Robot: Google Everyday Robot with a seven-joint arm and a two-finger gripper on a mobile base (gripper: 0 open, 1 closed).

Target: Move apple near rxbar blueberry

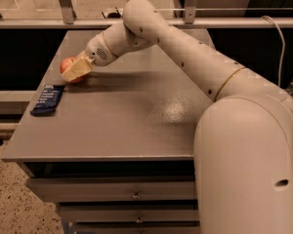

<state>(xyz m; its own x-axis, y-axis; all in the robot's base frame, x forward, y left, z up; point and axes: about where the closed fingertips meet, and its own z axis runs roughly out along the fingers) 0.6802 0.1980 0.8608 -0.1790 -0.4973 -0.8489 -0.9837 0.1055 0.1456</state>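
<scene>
My gripper (74, 70) is letting go of the apple (66, 63), low over the left part of the grey table (136, 121). The apple is staying just behind the rxbar blueberry (48, 99), near it but not touching. The bar is lying flat along the table's left edge, above the drawers (132, 195).

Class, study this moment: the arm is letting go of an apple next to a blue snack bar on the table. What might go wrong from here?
1. The gripper is letting go of the apple close to the left edge of the table. The apple is round, so it may roll off.
2. The snack bar lies right at that edge, just in front of the apple. A low sweep might push it off.
</scene>
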